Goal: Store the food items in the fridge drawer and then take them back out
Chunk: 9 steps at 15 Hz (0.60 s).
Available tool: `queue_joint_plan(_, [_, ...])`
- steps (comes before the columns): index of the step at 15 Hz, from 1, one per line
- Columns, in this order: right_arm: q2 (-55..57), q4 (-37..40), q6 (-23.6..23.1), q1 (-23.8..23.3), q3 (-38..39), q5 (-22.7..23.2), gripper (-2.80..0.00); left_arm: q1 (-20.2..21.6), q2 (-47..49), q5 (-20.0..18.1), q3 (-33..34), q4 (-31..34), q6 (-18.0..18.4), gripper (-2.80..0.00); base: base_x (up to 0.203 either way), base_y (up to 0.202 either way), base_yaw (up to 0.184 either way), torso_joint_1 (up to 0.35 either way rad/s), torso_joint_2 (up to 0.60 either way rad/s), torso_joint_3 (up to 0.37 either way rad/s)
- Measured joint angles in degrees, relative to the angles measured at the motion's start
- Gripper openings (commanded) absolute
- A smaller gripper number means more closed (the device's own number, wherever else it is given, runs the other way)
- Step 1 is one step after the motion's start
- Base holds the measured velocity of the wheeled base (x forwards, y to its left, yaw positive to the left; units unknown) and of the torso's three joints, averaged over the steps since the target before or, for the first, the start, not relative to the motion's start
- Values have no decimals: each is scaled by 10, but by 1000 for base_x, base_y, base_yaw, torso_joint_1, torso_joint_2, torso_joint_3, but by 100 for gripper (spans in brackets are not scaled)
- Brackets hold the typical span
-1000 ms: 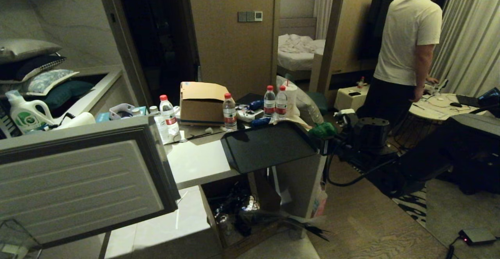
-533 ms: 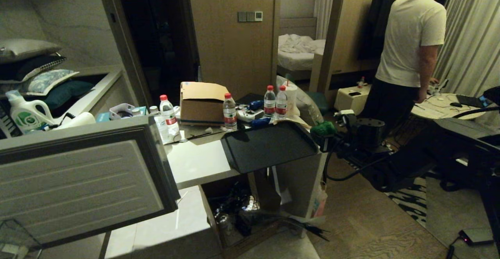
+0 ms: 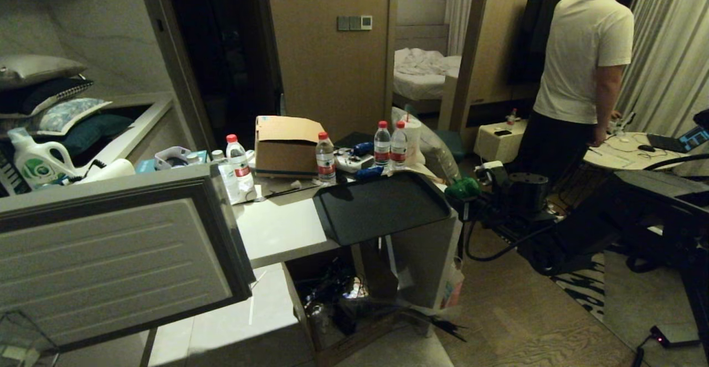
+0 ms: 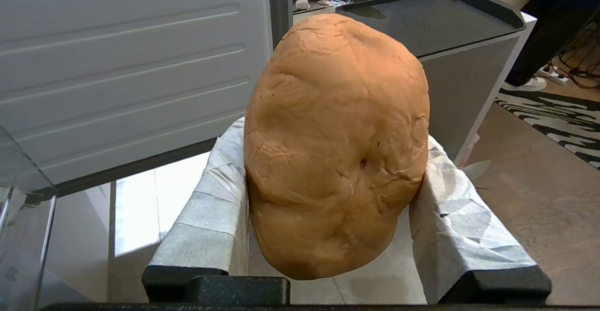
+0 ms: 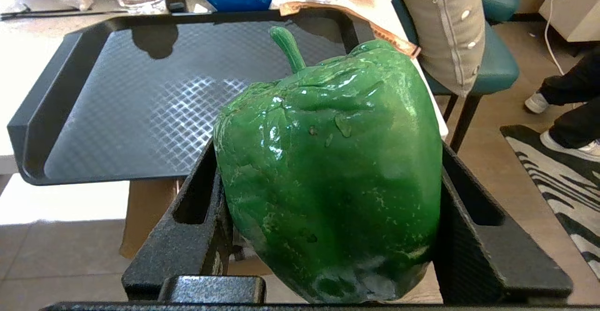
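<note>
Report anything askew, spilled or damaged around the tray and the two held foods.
Nothing spilled or damaged. The black tray overhangs the counter edge. The green pepper and potato sit intact in their grippers.

white counter (image 3: 277, 228), black tray (image 3: 382, 206), bottles (image 3: 325, 158)

The left gripper (image 4: 335, 236) clamps a tan potato between its two wrapped fingers (image 4: 213, 217). Beyond the gripper stand a grey ribbed door panel (image 4: 126, 67) and a black tray (image 4: 431, 18).
</note>
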Motion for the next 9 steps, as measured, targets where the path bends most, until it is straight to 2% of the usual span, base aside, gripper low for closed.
queue_joint_plan(9, [-1,0,-11,-9,10,0,-280,0,0,1,0,0,0,-280,7,0,0,0,0,1])
